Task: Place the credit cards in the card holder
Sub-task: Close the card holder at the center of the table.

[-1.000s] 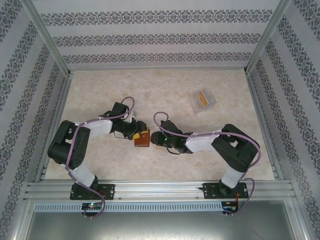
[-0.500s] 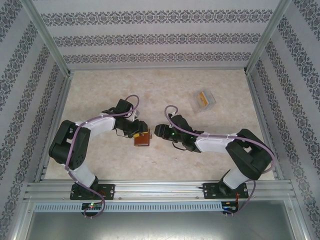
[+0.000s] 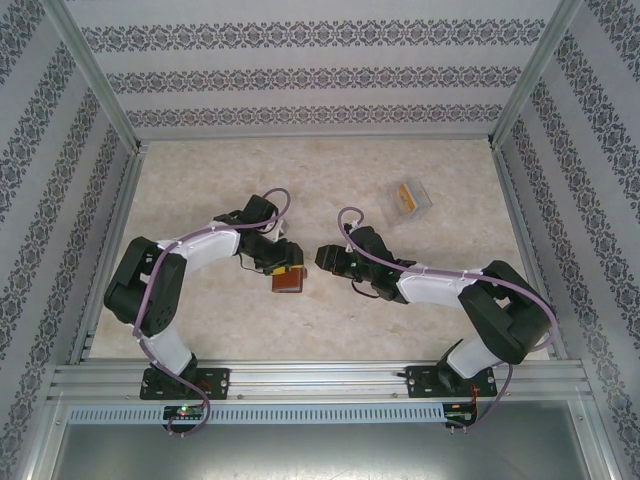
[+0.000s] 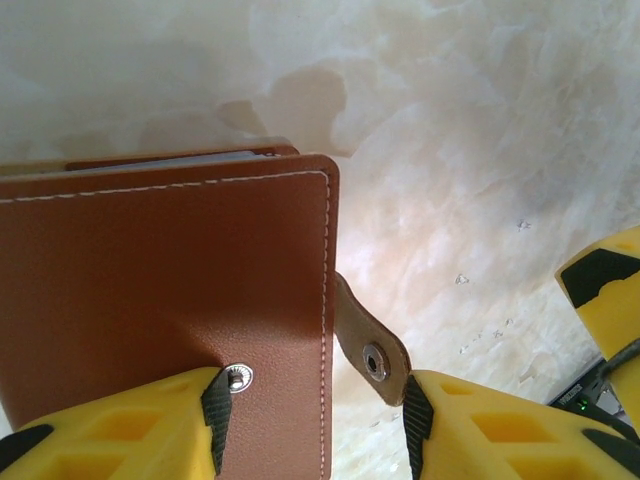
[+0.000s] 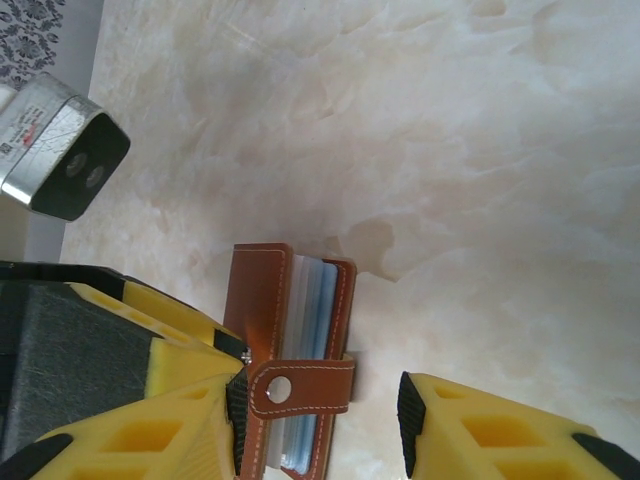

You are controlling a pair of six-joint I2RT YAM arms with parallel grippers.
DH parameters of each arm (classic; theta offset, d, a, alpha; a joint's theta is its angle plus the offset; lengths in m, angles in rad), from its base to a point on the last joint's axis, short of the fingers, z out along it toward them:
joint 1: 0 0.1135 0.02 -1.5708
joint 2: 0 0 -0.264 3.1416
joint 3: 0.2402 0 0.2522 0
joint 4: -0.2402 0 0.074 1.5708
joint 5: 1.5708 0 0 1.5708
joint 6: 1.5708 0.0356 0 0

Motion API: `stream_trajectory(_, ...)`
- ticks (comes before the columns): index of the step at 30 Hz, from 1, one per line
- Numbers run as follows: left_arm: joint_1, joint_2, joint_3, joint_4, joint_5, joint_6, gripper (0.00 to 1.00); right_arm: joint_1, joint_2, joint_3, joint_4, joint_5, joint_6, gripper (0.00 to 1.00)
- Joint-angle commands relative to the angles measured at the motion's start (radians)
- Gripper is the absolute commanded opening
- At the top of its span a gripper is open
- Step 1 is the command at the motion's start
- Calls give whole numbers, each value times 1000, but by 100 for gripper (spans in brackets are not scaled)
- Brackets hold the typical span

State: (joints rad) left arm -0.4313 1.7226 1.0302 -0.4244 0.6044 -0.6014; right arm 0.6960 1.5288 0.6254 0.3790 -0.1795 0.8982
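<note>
Wallet [image 3: 288, 283] of brown leather sits near the middle of the desk [image 3: 200, 180], between the two arms. Its strap [image 4: 365, 340] hangs loose and its stud [image 4: 238, 377] is bare, so it is not snapped. From the right wrist, blue-grey pockets show between the covers.

The left pincer [image 4: 312, 405] comes from 10 o'clock. Its jaws stand apart: one finger [image 4: 120, 430] lies against the cover at the stud, the other is beside the strap. I see no clamp, so I judge it released. The right pincer [image 5: 320, 410] is at 3 o'clock of the wallet, also released, with jaws wider than the wallet edge and bare desk on one side.

An orange card [image 3: 405, 192] is inside a clear box [image 3: 415, 208], well apart at 1 o'clock.

I think the step in hand is preparing the wallet. The next move calls for spreading the covers while one pincer steadies it, then fetching the card from the box.
</note>
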Motion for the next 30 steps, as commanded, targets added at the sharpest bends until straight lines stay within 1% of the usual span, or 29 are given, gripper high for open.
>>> stream_trajectory(1,-26,21,36,-44,-23,11,51,-3,7,-9,22,-18,-25,47)
stream_trajectory(6,-41,27,59,-51,-35,-7,50,-9,7,-23,15,-5,-13,43)
stream_trajectory(8,-45,32,70,-55,-22,-12,47,-14,9,-35,19,3,4,39)
stream_trajectory(10,-54,38,88,-76,-11,-15,46,-21,12,-44,23,9,16,35)
stream_trajectory(13,-66,36,109,-104,-41,-16,46,-34,15,-52,29,7,25,32)
stream_trajectory(19,-79,19,137,-138,-88,-27,50,-47,12,-59,28,7,31,32)
stream_trajectory(30,-101,34,173,-140,-74,-46,48,-76,12,-76,44,0,45,28)
